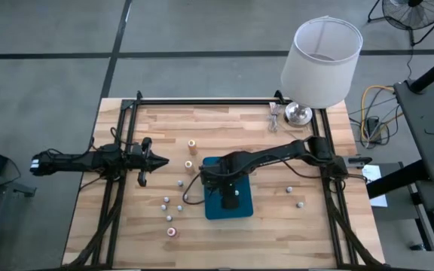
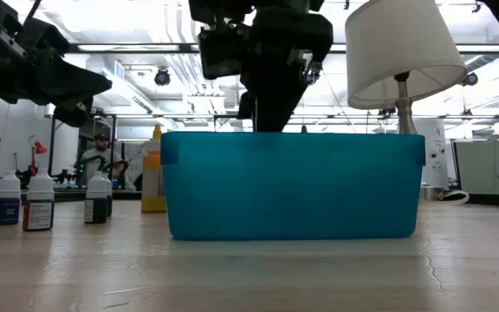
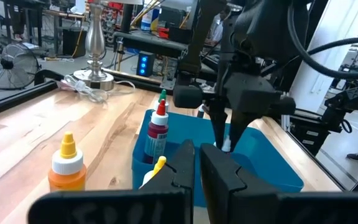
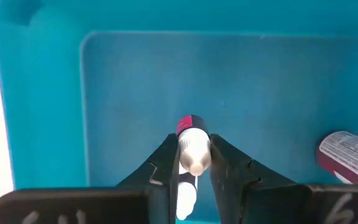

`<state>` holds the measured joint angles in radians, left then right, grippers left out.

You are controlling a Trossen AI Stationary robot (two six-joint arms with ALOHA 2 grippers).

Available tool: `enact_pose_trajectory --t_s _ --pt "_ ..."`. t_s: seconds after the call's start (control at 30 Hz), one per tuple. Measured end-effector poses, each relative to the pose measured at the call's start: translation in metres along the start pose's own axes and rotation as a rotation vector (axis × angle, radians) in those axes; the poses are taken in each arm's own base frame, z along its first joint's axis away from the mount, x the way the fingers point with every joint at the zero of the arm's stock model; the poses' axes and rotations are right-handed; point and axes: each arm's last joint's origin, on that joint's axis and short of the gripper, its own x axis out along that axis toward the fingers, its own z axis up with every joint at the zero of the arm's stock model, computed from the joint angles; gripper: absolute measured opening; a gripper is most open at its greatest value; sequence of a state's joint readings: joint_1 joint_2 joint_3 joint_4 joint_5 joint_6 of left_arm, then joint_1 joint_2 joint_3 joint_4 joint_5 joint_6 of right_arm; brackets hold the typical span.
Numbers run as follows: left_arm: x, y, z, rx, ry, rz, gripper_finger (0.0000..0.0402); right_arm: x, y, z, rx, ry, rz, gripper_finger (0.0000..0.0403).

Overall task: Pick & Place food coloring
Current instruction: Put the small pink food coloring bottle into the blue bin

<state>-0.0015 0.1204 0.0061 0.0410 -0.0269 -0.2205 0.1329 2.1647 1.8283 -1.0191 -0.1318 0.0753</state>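
My right gripper (image 4: 194,163) points down into the teal tray (image 1: 241,211) at mid-table and is shut on a tiny food coloring bottle (image 4: 192,146), whitish with a red label end. Another bottle (image 4: 348,157), a red-topped magenta one, stands upright on the tray floor. More food coloring stands upright on the wood left of the tray: an orange bottle (image 3: 67,167) and several small ones (image 1: 167,201). Two small bottles (image 1: 288,190) stand right of the tray. My left gripper (image 3: 195,167) is shut and waits level at the table's left (image 1: 157,160). My right gripper pinches the small bottle's whitish upper part (image 4: 195,154) between its two fingers. The fingers (image 3: 219,127) come from above, pointing down into the tray. The bottle stands along the fingers with its red end (image 4: 188,122) toward the tray floor; whether it touches the floor I cannot tell.
A lamp with a white shade (image 1: 321,62) stands at the table's far right corner, its metal base (image 1: 298,114) beside a small clear object. A black frame rail (image 1: 202,101) runs along the far edge. Bare wood lies near the front edge.
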Motion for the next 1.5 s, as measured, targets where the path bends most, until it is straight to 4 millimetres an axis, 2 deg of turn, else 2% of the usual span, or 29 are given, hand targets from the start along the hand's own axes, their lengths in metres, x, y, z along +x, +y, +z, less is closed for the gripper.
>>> enact_pose_trajectory --t_s 0.33,0.8,0.93,1.33,1.5 --pt "0.000 0.000 0.000 0.000 0.000 0.000 0.0000 0.002 0.000 0.004 -0.002 -0.046 0.003 0.0059" --pt "0.000 0.000 0.000 0.000 0.000 0.000 0.0000 0.015 0.000 -0.002 -0.005 -0.029 0.002 0.0059" --pt "0.000 0.000 0.000 0.000 0.001 0.000 0.0000 0.011 0.001 0.000 -0.007 -0.042 0.004 0.0059" --pt "0.000 0.000 0.000 0.000 0.001 0.000 0.0000 -0.016 0.003 0.008 -0.006 -0.042 0.014 0.0059" --pt "0.000 0.000 0.000 0.000 0.000 0.000 0.0000 -0.019 0.002 0.008 -0.003 -0.033 0.013 0.0059"
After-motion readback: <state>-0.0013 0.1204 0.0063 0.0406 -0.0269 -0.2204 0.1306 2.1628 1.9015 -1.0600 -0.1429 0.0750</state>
